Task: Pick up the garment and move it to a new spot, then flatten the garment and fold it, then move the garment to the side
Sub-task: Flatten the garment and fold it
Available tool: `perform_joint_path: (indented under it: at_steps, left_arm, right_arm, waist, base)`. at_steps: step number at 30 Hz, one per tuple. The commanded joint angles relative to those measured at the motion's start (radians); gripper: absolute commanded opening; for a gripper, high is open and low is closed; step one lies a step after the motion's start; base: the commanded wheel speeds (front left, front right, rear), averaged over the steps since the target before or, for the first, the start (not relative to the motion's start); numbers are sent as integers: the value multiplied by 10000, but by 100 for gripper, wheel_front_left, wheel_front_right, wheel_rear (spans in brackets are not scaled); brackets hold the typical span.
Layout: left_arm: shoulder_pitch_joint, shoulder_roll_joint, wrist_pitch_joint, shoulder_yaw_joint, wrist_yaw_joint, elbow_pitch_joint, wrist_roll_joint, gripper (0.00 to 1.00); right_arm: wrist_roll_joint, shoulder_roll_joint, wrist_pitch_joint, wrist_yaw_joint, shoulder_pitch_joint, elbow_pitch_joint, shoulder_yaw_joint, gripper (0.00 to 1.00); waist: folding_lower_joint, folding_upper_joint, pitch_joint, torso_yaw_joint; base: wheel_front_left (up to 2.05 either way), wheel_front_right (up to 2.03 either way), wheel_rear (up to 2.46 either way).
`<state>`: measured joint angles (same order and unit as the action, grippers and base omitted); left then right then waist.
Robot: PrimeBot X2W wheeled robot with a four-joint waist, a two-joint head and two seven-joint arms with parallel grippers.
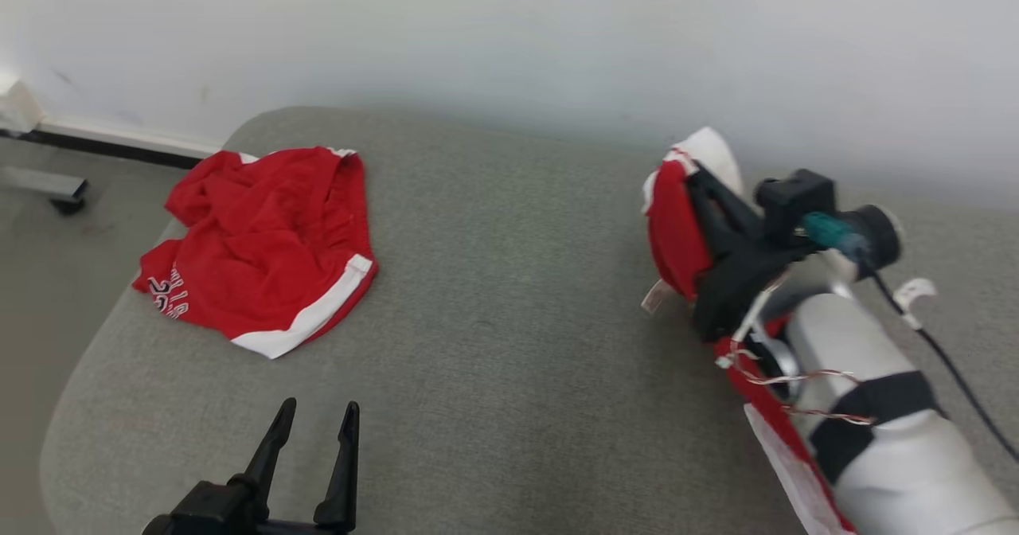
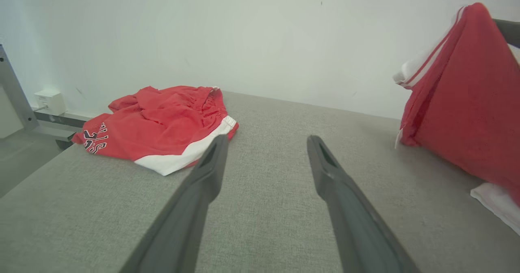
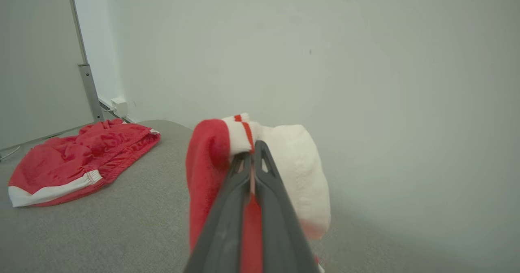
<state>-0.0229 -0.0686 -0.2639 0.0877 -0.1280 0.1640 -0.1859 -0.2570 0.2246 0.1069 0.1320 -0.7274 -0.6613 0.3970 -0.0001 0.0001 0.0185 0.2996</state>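
The garment, red with white trim, is held pinched between the closed fingers of the right gripper. A bunched edge is caught at the fingertips, while the rest hangs below and behind the hand, and its lower end appears to rest on the grey cushion. The left gripper is spread wide and nothing is held in it; the garment is seen well off to its right, and a pair of red shorts is seen lying ahead of it and to its left. Since only a small fold is gripped, the cloth could be pulled free if it is dragged across the cushion, or a twisted bundle could be set down that is hard to flatten. The trailing end could also be trapped under the forearm, or laid over the shorts if the new spot is chosen too near them.
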Motion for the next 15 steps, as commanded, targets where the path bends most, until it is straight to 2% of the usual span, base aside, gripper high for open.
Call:
perform_joint_path:
  at_steps: [1,6,7,11,12,13,14,15]
  left_arm:
    - [-183,30,-9,21,-10,65,-100,100]
    - [-397,84,-9,148,-16,183,-155,100]
    - [-397,84,-9,148,-16,183,-155,100]
    - [-635,121,-9,406,-10,319,-220,100]
    - [-712,131,-9,479,-11,349,-245,100]
    - [-775,136,-9,537,-12,378,-264,100]
    - [-825,143,-9,582,-13,407,-268,100]
    - [-863,149,-9,611,-13,434,-262,100]
  right_arm:
    - [-87,-408,118,-25,-352,-470,249,0]
    - [-208,-1288,653,-25,-1222,-2215,458,0]
    - [-208,-1288,653,-25,-1222,-2215,458,0]
    - [-74,-1645,1076,-25,-1766,-3685,114,0]
    - [-58,-1687,1118,-25,-1843,-4056,56,18]
    - [-96,-1717,1094,-25,-1864,-4363,54,46]
    - [-133,-1730,1055,-25,-1877,-4642,109,100]
    - [-170,-1739,1075,-25,-1901,-4811,190,100]
  waist:
    - [1,-1,237,454]
    - [1,-1,496,913]
    - [1,-1,496,913]
    - [1,-1,695,1303]
    - [1,-1,738,1392]
    - [1,-1,767,1466]
    - [1,-1,789,1526]
    - [1,-1,802,1560]
  base:
    - [0,0,0]
    - [0,0,0]
    - [0,0,0]
    - [0,0,0]
    - [0,0,0]
    - [0,0,0]
    - [0,0,0]
    - [0,0,0]
